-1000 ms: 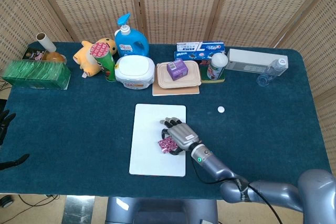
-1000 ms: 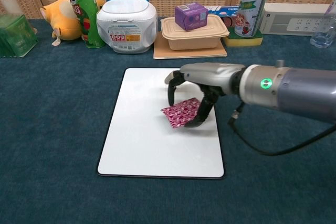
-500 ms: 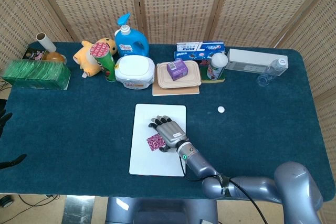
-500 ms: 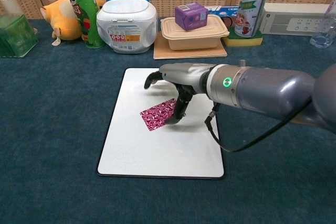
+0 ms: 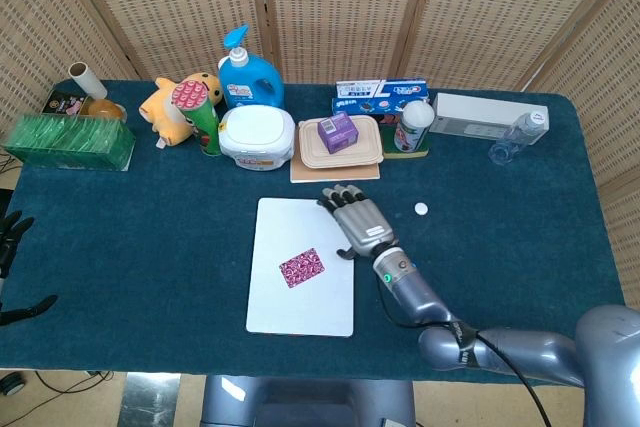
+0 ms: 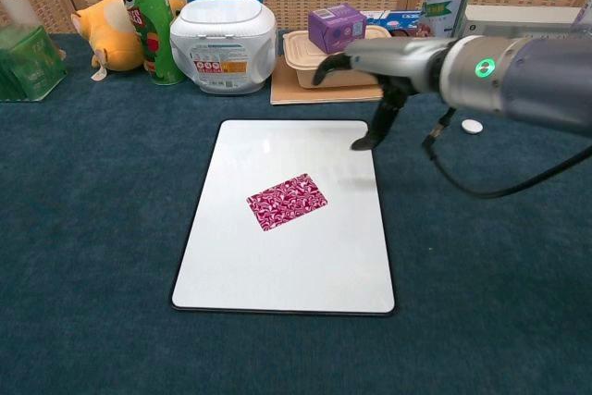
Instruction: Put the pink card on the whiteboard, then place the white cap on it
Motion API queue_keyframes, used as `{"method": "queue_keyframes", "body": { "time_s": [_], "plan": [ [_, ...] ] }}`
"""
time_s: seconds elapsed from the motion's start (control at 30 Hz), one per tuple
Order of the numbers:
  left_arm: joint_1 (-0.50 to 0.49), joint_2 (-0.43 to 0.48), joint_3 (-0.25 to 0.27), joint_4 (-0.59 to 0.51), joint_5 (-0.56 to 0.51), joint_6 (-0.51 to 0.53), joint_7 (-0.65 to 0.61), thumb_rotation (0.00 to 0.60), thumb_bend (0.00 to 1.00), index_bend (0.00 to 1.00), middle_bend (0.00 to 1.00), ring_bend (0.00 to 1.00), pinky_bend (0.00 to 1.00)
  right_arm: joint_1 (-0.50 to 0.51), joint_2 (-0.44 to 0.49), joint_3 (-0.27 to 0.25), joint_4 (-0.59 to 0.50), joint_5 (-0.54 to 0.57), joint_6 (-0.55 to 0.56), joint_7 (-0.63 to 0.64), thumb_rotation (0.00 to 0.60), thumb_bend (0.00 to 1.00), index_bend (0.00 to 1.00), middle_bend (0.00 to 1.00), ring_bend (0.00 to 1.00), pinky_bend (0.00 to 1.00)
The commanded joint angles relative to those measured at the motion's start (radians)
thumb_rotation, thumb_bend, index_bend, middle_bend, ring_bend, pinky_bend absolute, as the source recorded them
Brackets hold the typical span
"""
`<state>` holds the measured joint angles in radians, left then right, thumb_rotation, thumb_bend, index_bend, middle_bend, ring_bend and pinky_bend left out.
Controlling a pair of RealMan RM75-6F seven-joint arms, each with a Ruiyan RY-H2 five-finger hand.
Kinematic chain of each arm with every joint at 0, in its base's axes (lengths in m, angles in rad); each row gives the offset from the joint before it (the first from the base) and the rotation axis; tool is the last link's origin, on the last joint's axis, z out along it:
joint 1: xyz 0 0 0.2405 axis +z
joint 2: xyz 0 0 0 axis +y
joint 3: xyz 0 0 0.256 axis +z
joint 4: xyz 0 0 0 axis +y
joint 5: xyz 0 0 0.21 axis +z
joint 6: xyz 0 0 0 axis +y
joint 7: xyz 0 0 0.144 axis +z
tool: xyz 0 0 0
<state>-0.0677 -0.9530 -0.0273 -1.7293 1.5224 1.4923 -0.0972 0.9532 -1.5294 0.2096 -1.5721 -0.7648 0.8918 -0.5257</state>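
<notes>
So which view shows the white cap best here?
The head view: the white cap sits fully exposed on the blue cloth, right of the whiteboard and apart from the right hand. In the chest view the cap shows only as a small disc just below the right forearm.

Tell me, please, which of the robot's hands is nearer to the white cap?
Right. The right hand hovers over the whiteboard's far right corner, just left of the white cap. The left hand sits at the table's far left edge.

Woven rattan folding screen (image 5: 340,7) behind, dark teal cloth-covered table (image 5: 150,237), even indoor light
</notes>
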Motion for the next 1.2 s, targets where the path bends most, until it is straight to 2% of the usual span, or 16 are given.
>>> {"method": "queue_keyframes", "body": {
  "time_s": [0.03, 0.33, 0.57, 0.83, 1.2],
  "plan": [
    [-0.002, -0.001, 0.0, -0.002, -0.005, -0.007, 0.008, 0.6, 0.08, 0.0, 0.0, 0.0, 0.07, -0.056, 0.062, -0.032, 0.05, -0.029, 0.015, 0.054, 0.6, 0.27, 0.19, 0.07, 0.0, 0.02],
    [-0.002, -0.003, -0.003, -0.012, -0.011, -0.002, 0.023, 0.6, 0.08, 0.0, 0.0, 0.0, 0.07, -0.143, 0.092, -0.058, 0.211, -0.06, -0.056, 0.238, 0.6, 0.31, 0.28, 0.08, 0.0, 0.04],
    [-0.003, -0.012, 0.004, -0.026, 0.003, -0.003, 0.062, 0.6, 0.08, 0.0, 0.0, 0.0, 0.07, -0.171, 0.054, -0.052, 0.354, -0.055, -0.14, 0.347, 0.6, 0.32, 0.3, 0.09, 0.0, 0.04],
    [-0.003, -0.014, 0.004, -0.024, -0.009, -0.01, 0.075, 0.6, 0.08, 0.0, 0.0, 0.0, 0.07, -0.164, -0.005, -0.033, 0.459, -0.058, -0.19, 0.385, 0.6, 0.32, 0.31, 0.09, 0.0, 0.05],
    [-0.003, -0.01, -0.003, -0.014, -0.03, -0.015, 0.056, 0.6, 0.08, 0.0, 0.0, 0.0, 0.07, -0.151, -0.06, -0.013, 0.532, -0.059, -0.213, 0.39, 0.6, 0.32, 0.33, 0.1, 0.0, 0.06]
  ]
}}
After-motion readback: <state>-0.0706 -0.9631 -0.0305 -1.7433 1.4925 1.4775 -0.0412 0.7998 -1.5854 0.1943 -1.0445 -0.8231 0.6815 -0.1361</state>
